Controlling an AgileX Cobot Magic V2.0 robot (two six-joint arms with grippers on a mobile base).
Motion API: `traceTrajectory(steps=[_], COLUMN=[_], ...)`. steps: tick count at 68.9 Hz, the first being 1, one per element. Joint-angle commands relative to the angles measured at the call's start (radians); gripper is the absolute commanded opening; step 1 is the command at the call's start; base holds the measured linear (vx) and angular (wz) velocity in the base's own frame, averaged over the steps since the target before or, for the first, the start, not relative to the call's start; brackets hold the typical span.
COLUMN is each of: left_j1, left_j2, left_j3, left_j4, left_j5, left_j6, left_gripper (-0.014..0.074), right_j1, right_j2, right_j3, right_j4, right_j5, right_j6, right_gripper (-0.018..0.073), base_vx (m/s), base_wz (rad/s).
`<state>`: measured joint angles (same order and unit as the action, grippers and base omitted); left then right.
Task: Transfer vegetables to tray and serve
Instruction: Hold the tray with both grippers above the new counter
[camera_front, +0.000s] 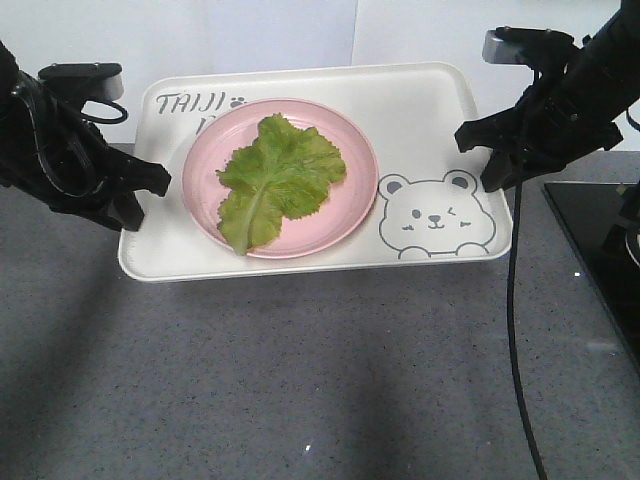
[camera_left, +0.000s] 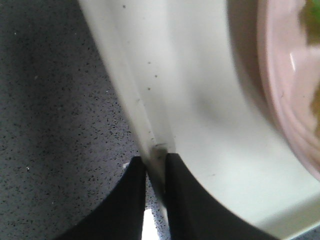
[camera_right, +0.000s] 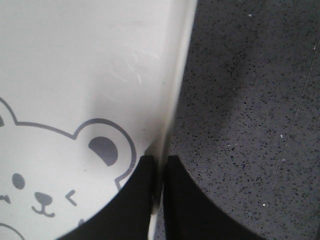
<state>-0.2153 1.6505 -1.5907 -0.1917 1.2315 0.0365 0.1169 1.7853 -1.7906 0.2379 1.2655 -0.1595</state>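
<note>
Front view shows the lettuce (camera_front: 275, 180) lying on a pink plate (camera_front: 340, 225) that sits on the tray (camera_front: 420, 110), held above the grey bench (camera_front: 300, 380). Left pincer (camera_left: 155, 165) is closed on the tray's left rim; right pincer (camera_right: 160, 167) is closed on its right rim, beside the bear drawing (camera_right: 60, 175).

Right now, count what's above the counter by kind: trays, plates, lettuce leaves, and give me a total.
Trays: 1, the cream tray, its left rim pinched by the left gripper and its right rim by the right gripper
Plates: 1, the pink plate on the tray
Lettuce leaves: 1, the lettuce leaf on the plate
Total: 3
</note>
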Motion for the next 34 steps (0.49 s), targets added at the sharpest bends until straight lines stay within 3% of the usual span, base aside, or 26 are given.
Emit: traceTrajectory(steps=[1,34], left_j1=[-0.02,-0.02], left_j2=[-0.052,-0.052], left_j3=[-0.03,-0.03], left_j4=[-0.095,-0.095], left_j5=[-0.05,-0.05], left_j6=[0.027,0.027], left_gripper=[-0.0006,-0.0006], right_j1=[0.01,0.01], right_j2=[-0.055,-0.055], right_j3=[-0.028,-0.028], right_j4=[0.087,0.087], right_j5=[0.017,0.017], right_j6=[-0.021,-0.021], right_gripper=[-0.0005,-0.0005], base_vx=[0.0,0.0], base_wz=[0.0,0.0])
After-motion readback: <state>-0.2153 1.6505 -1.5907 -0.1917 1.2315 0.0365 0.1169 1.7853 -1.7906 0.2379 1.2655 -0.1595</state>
